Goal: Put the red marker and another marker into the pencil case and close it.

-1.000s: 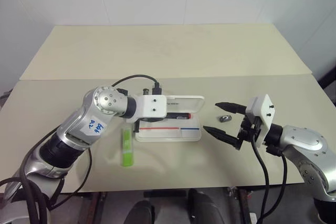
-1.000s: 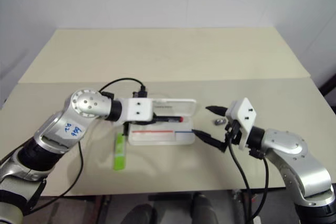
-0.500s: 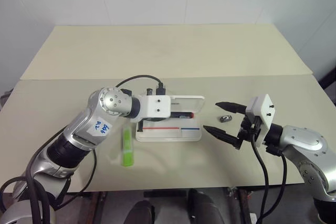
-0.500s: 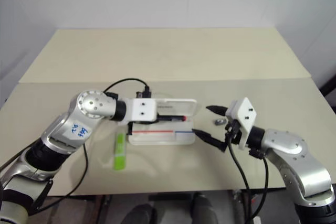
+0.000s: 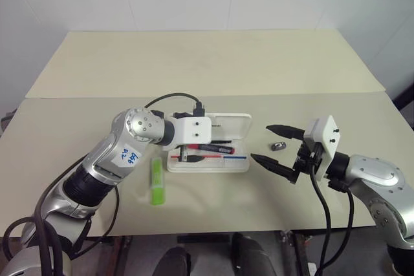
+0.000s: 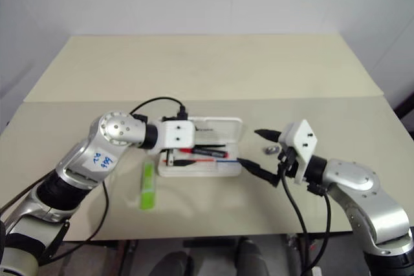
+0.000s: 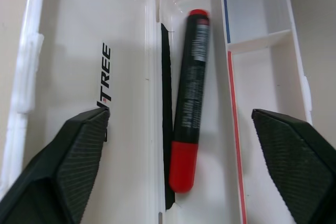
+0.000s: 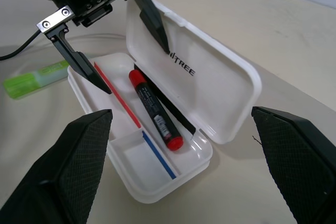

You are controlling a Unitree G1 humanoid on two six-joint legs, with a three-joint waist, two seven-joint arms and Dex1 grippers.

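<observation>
The white pencil case (image 5: 234, 165) lies open at the table's middle, its lid (image 8: 210, 82) tilted back. Inside the tray, along the hinge side, lies the red marker (image 7: 186, 108), dark-bodied with red ends, touched by nothing. My left gripper (image 7: 178, 116) hovers open just above it, one finger on each side. The lime-green highlighter (image 5: 156, 181) rests on the table to the left of the case. My right gripper (image 5: 260, 143) stands open and empty to the right of the case, pointing at it.
A small dark object (image 5: 277, 145) sits on the table between the case and my right hand. A seam (image 5: 97, 97) crosses the table behind the case. The near table edge (image 5: 213, 231) runs close in front of both arms.
My left gripper has opened and let go of the red marker, which now lies in the tray. The right arm has not moved.
</observation>
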